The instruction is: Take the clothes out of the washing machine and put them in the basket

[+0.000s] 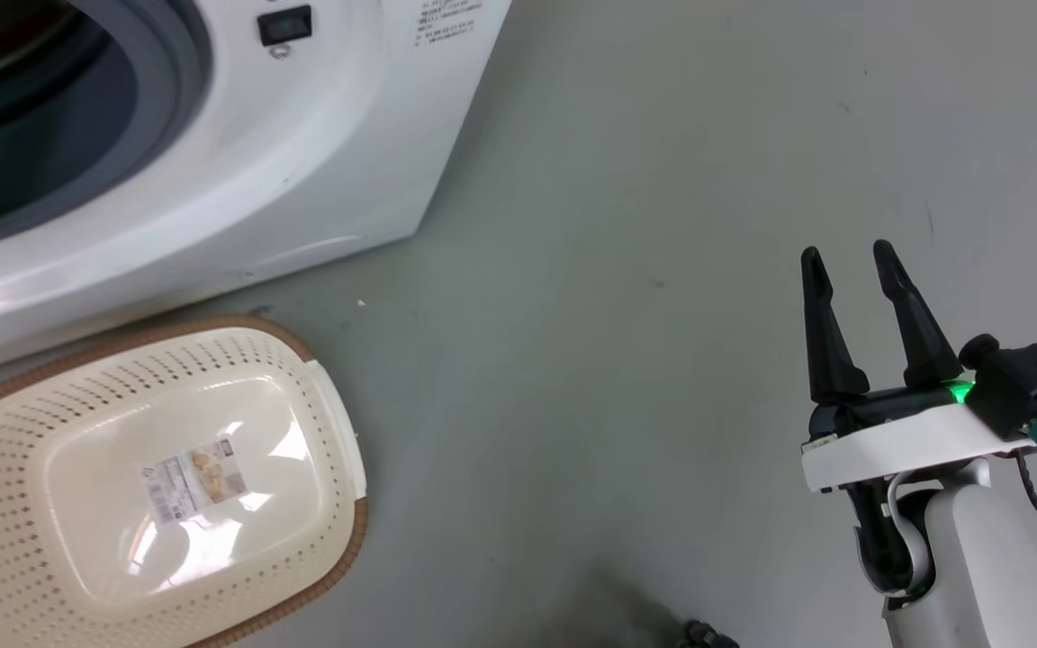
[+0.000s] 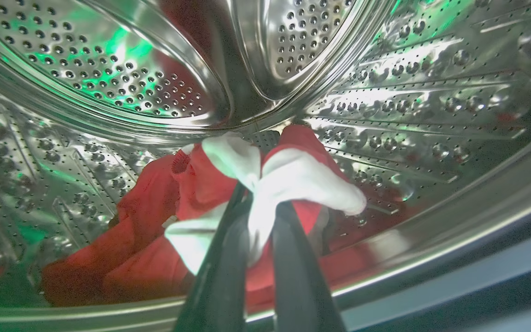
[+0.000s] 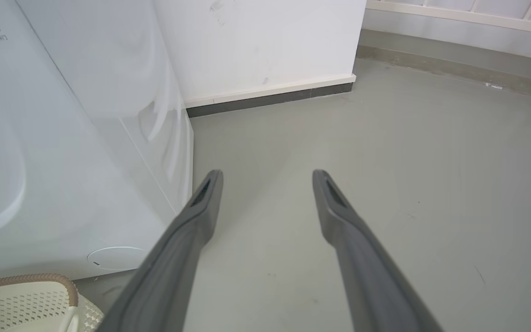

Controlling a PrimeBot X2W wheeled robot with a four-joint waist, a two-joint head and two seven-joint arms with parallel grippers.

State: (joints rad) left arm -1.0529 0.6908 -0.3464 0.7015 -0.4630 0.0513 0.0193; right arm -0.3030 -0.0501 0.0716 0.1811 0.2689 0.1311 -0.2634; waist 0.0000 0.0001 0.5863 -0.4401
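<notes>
Inside the perforated steel drum point(image 2: 408, 106) of the washing machine point(image 1: 320, 171), the red clothes point(image 2: 155, 216) with white bands lie bunched on the drum's lower wall. My left gripper point(image 2: 262, 203) is shut on a white fold of them, the cloth pinched between its dark fingers. The cream basket point(image 1: 50, 396) stands on the floor in front of the machine, nothing in it, its bottom label showing. My right gripper point(image 1: 847, 256) hangs open over bare floor well to the right of the basket. In the right wrist view that gripper point(image 3: 265, 177) holds nothing.
The washer's white side panel point(image 3: 62, 161) stands close on the left of my right gripper, with the basket's corner point(image 3: 21, 304) below it. A white wall with a dark skirting point(image 3: 270, 97) stands behind. Grey floor point(image 1: 644, 315) stretches right of the machine.
</notes>
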